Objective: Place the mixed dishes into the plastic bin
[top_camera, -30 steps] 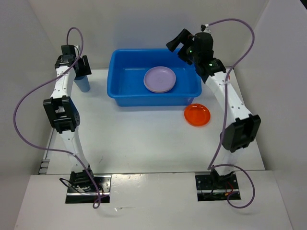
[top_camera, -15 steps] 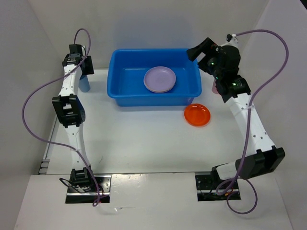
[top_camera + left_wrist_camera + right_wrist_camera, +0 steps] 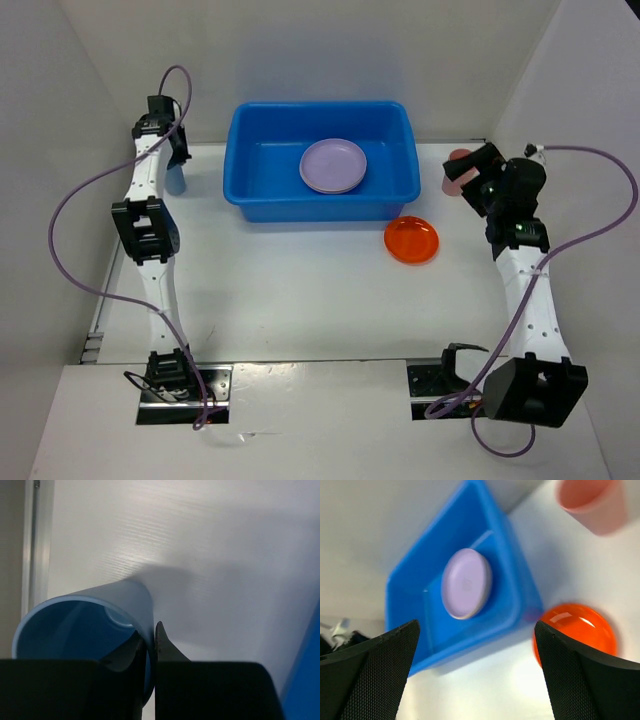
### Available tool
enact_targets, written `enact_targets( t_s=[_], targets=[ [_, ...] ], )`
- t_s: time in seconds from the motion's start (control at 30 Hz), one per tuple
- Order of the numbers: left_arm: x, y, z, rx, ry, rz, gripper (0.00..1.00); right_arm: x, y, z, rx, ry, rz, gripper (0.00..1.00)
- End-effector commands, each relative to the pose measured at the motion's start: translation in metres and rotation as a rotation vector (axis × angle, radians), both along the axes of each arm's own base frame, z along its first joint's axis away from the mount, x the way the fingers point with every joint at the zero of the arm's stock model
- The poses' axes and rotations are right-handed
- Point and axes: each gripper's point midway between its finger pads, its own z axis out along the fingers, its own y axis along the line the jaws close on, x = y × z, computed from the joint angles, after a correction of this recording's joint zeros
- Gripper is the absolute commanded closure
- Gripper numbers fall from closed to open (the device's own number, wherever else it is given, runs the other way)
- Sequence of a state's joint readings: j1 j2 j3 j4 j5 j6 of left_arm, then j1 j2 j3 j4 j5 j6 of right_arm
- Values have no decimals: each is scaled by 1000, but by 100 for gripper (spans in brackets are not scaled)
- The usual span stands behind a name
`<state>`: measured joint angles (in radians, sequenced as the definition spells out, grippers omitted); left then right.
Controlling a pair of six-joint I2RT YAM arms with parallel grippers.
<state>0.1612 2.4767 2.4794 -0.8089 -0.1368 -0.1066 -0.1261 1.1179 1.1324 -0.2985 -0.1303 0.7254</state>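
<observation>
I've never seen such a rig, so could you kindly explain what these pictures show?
A left arm and a right arm are bolted to a white table. One picture looks down from above. The other two come from a camera on each wrist, with that arm's black fingers at the bottom edge. On the table are a blue bin holding a lavender plate, an orange plate near the bin's right corner, and a pink cup further right. The left gripper is shut on the wall of a blue cup, left of the bin. The right gripper is open and empty, near the pink cup.
</observation>
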Motion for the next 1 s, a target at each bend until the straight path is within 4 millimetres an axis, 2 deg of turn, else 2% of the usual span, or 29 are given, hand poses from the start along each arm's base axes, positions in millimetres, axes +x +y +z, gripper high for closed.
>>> enact_targets(
  t_s=[0.0,0.03,0.07,0.1,0.13,0.17,0.2,0.23,0.27,0.3,0.33,0.37,0.4,0.43,0.47,0.57,0.6,0.63,0.67,0.7,0.73,0.77,0.83,0.93,0.97],
  targets=[
    [-13,2,117,69,-192,10,100,-22,-11,-9,45,-4,-11,0],
    [-17,1,135,74,-224,11,100,-28,-13,-25,52,29,-21,0],
    [-21,-6,148,76,-245,1,100,-34,-12,-26,51,28,-21,0],
    [-32,-8,183,85,-306,2,100,-38,-17,-32,40,44,-40,0],
    [-37,-18,201,78,-339,-22,100,-42,-17,-49,35,94,-36,0],
    [-41,-33,218,70,-372,-52,100,-46,-18,-54,33,107,-49,0],
    [-51,-50,253,44,-450,-108,100,-48,-21,-57,35,110,-58,0],
    [-55,-63,269,27,-485,-147,100,-52,-23,-72,43,148,-69,0],
    [-60,-90,279,-10,-505,-207,100,-55,-21,-80,53,173,-59,0],
    [-64,-110,282,-48,-503,-272,100,-58,-25,-83,54,175,-74,0],
    [-68,-125,297,-59,-534,-309,100,-63,-22,-92,69,189,-58,0],
    [-76,-151,298,-80,-521,-364,100,-65,-23,-94,74,191,-59,0],
    [-70,-165,285,-91,-492,-389,100,-67,-26,-96,75,190,-71,0],
    [-69,-178,283,-90,-486,-405,100,-70,-23,-94,76,181,-62,0],
    [-65,-207,270,-90,-455,-457,100,-73,-26,-97,77,182,-71,0],
    [-58,-237,244,-39,-398,-480,100,-79,-26,-92,77,163,-75,0],
    [-52,-258,231,-35,-383,-505,100,-80,-25,-94,80,173,-75,0],
    [-50,-263,220,-19,-357,-500,100,-84,-24,-97,82,180,-75,0],
    [-42,-271,196,-10,-314,-504,100,-88,-25,-95,77,175,-73,0],
    [-42,-282,190,-4,-305,-516,100,-88,-25,-95,77,175,-73,0],
    [-40,-284,181,14,-291,-505,100,-91,-27,-94,77,173,-83,0],
    [-36,-285,163,17,-251,-507,100,-93,-26,-95,76,168,-83,0],
    [-39,-300,144,10,-210,-525,100,-95,-24,-96,79,167,-75,0],
    [-34,-304,102,24,-124,-513,100,-96,-26,-100,74,176,-81,0],
    [-33,-303,96,22,-114,-497,100,-96,-25,-100,78,175,-71,0]
  ],
)
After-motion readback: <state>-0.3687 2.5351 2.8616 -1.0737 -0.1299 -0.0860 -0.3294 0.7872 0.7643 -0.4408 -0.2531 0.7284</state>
